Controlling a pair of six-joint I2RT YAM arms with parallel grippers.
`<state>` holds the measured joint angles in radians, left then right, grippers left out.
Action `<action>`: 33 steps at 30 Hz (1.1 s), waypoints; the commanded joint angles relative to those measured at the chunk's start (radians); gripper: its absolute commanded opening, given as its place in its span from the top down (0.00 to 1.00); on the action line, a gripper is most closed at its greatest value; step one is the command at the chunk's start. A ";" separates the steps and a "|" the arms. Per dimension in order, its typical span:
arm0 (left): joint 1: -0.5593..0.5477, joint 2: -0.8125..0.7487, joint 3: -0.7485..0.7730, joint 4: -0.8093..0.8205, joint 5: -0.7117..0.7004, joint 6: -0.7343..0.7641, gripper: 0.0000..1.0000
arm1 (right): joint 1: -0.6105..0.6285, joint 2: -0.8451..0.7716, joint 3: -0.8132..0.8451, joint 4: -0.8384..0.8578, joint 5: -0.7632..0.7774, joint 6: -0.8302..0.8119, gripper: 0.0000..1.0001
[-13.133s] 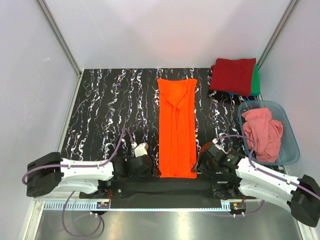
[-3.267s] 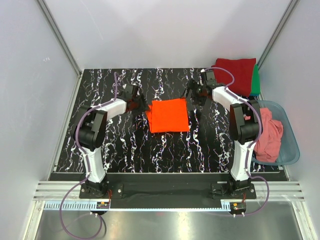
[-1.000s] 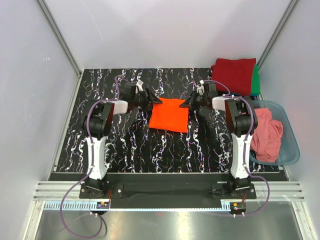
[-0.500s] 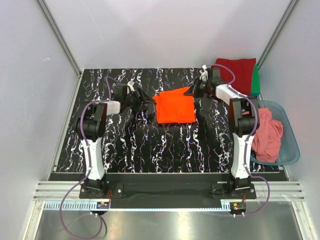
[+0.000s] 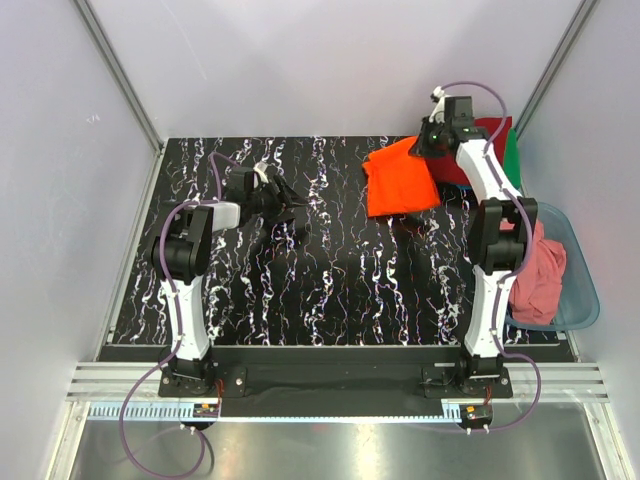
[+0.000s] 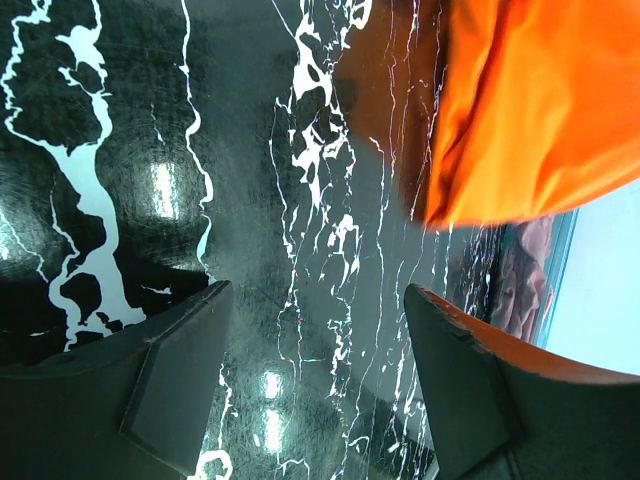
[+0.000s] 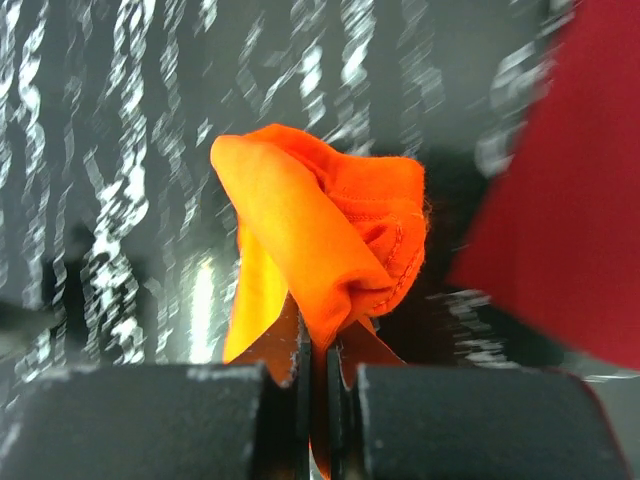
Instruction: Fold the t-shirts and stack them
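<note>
Orange t-shirt (image 5: 400,178): folded to a rough square, held up by one corner at the far right of the table (image 5: 300,280), free end drooping toward the black marbled top. Cannot tell whether the low edge touches it. It hangs just left of the dark red folded shirt (image 5: 493,132), which sits on the green one (image 5: 513,165). Right wrist view: cloth bunched into a loose roll at the pinch, layers not flat.

Right gripper (image 5: 425,148): jaws pressed together on that corner of the orange shirt, nothing else in them. Left gripper (image 6: 312,300): jaws spread wide, empty, low over the table, well left of the shirt.

Salmon-pink shirt (image 5: 535,265): crumpled in the blue-grey tub (image 5: 588,285), not yet folded.

Judgement: the step in hand is carrying the orange square onto the stack. To do it well:
- Lift high enough that the trailing edge clears the near edge of the dark red shirt, or it may drag and flip the fold open.
- Travel slowly, since a single-corner hold lets the square swing and unfold.
- Lay the trailing edge down first so the layers settle flat.
- Release only once the cloth rests squarely over the red one, edges roughly matched
</note>
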<state>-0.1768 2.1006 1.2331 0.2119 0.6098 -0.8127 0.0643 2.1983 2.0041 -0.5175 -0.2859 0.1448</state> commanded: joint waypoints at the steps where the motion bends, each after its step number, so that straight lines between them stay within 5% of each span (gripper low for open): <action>1: -0.003 -0.022 -0.003 0.032 0.001 0.003 0.25 | -0.044 -0.015 0.110 -0.033 0.083 -0.085 1.00; 14: -0.004 -0.004 0.002 0.047 0.018 -0.006 0.26 | -0.103 0.112 0.516 -0.164 0.165 -0.197 1.00; 33: -0.026 0.002 0.009 0.034 0.005 0.006 0.27 | -0.213 0.087 0.619 -0.151 0.148 -0.174 1.00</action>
<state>-0.1967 2.1010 1.2331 0.2127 0.6109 -0.8200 -0.1341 2.3245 2.5500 -0.7238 -0.1246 -0.0368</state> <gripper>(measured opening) 0.732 0.037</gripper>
